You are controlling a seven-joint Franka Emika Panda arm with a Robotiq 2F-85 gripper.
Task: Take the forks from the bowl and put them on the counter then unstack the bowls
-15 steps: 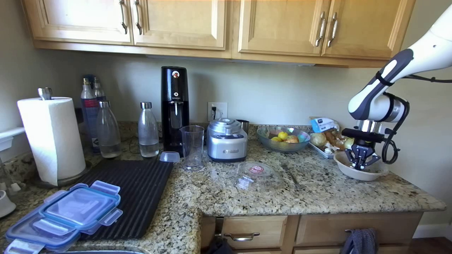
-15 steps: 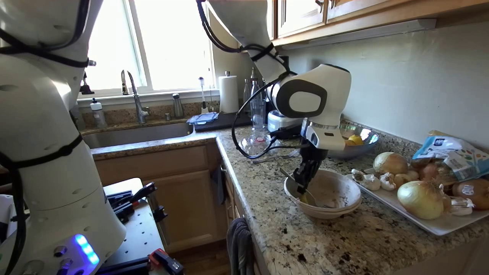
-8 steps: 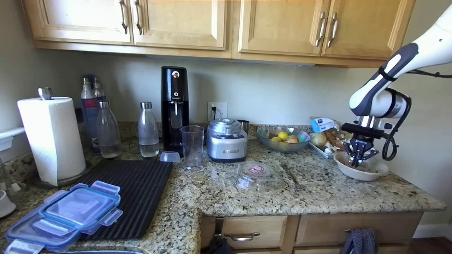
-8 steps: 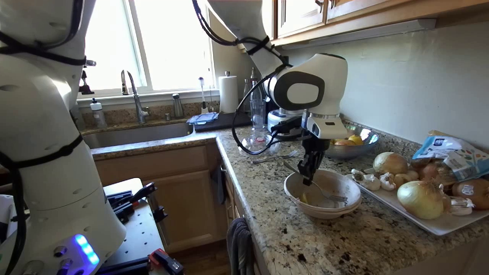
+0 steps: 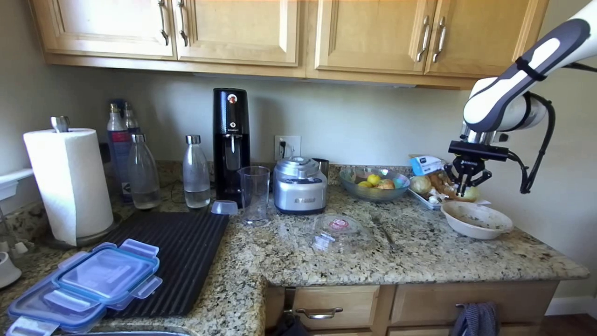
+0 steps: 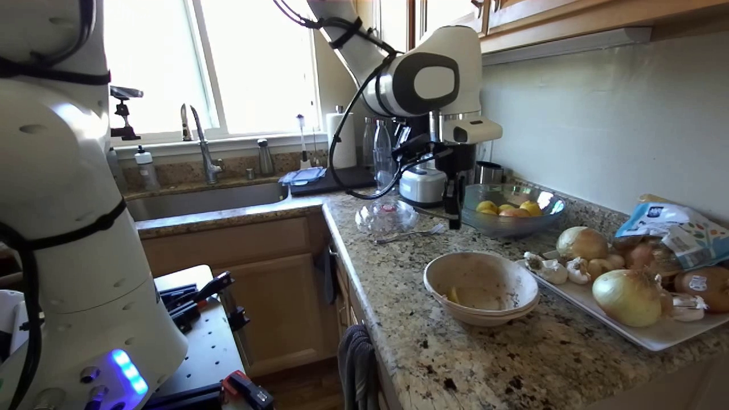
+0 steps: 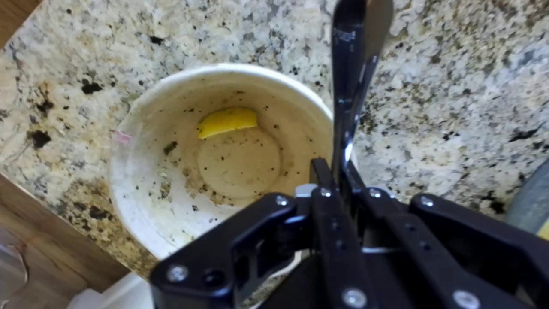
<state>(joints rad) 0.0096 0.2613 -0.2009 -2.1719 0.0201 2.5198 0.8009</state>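
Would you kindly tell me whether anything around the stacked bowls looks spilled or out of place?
Yes, the upper bowl looks unwashed: a yellow wedge and dark specks lie inside it, and a pink scrap shows at its edge. Spills on the speckled counter would be hard to tell.

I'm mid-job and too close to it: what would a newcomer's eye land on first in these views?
Probably the white robot arm hanging over the counter, its gripper pinching a shiny metal handle, likely a fork's. Next, the yellow wedge inside the upper of the two stacked off-white bowls. In an exterior view, the tall black machine towards the back of the counter also stands out.
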